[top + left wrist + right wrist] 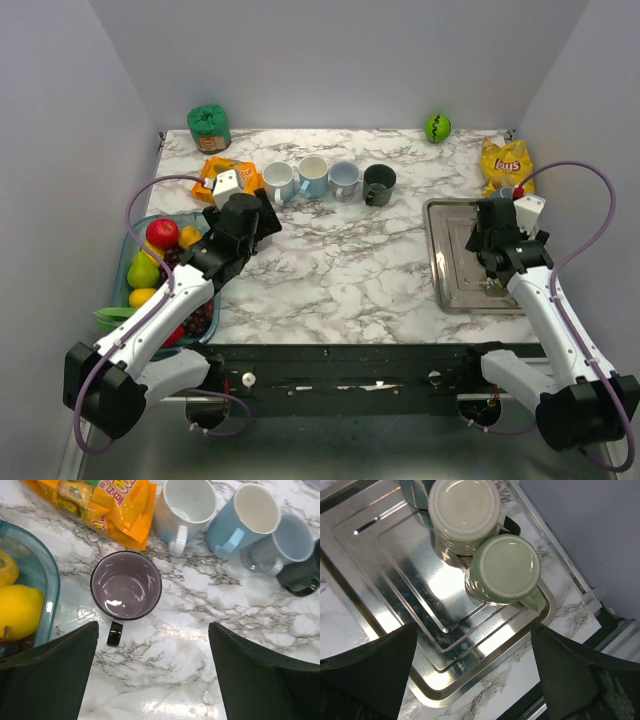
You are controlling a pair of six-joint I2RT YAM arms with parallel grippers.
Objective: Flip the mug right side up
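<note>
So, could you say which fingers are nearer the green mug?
Right: the right fingers hover beside the green mug over the tray; the left fingers are across the table.

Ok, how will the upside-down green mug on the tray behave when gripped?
The green mug looks glossy and glazed, so probably rigid but slippery. Resting rim-down on the smooth metal tray, it would likely slide if pushed. The cream mug stands close beside it, so they may knock.
</note>
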